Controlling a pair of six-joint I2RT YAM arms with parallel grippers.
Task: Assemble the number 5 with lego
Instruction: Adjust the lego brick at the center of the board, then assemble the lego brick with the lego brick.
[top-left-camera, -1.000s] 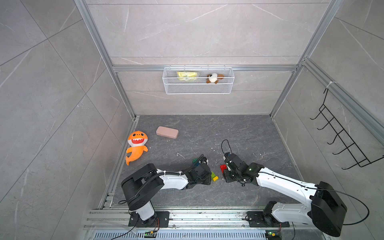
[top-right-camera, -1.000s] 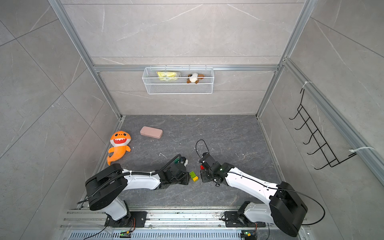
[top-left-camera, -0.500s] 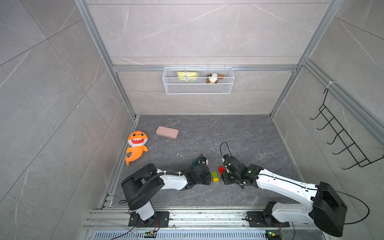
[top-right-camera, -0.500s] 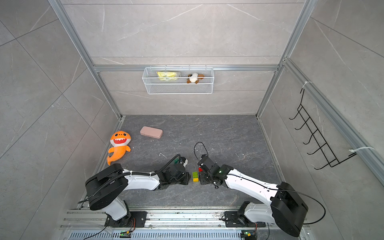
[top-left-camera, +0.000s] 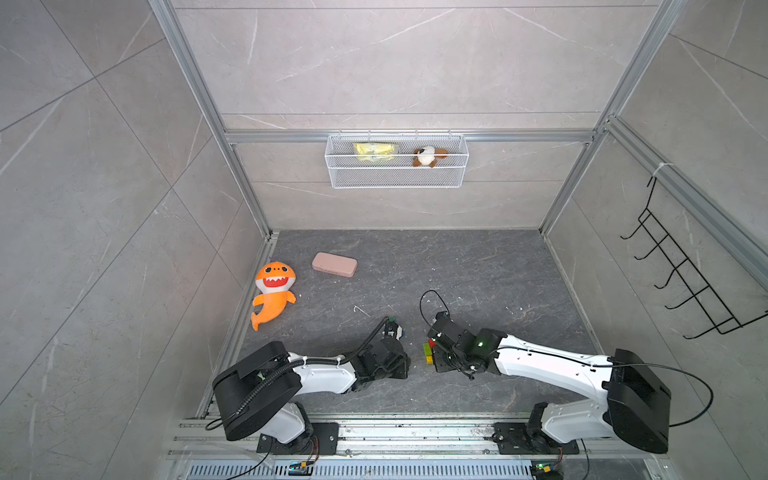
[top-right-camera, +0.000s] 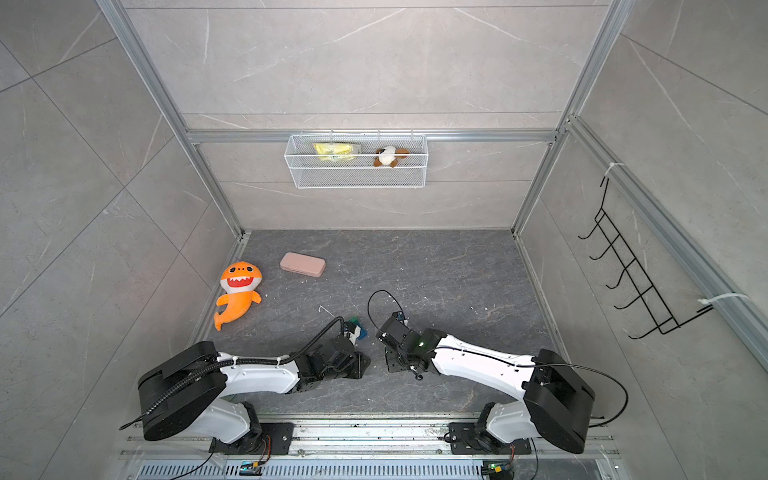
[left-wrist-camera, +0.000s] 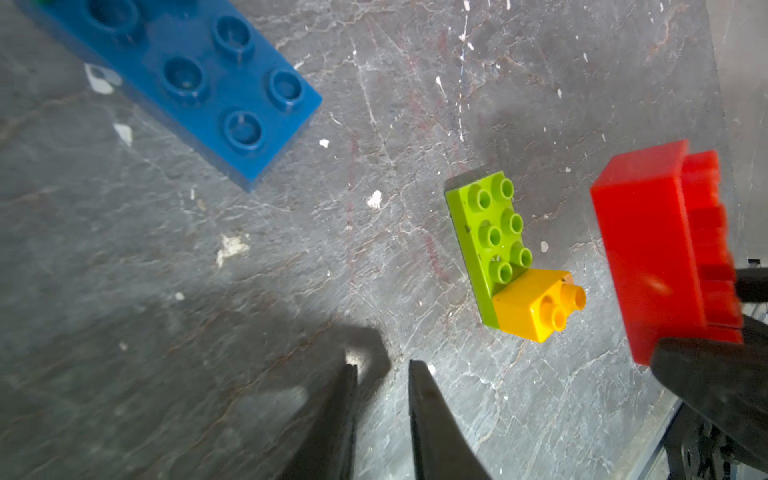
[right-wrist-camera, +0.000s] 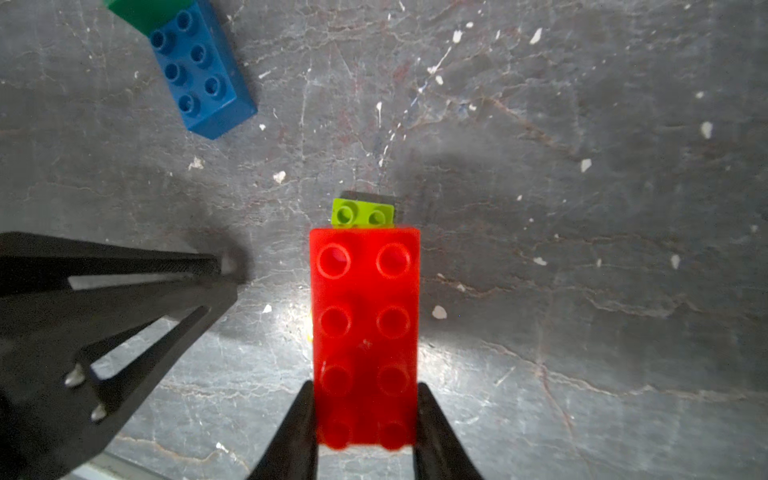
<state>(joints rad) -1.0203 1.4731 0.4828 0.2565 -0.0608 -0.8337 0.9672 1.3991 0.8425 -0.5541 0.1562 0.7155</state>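
Right wrist view shows the right gripper (right-wrist-camera: 365, 387) clamping the red brick (right-wrist-camera: 365, 316).

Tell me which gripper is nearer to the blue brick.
Left. The left gripper, jaws slightly parted and empty, is a short way from the blue brick, not touching it. The right gripper is farther off, shut on the red brick above the lime green brick.
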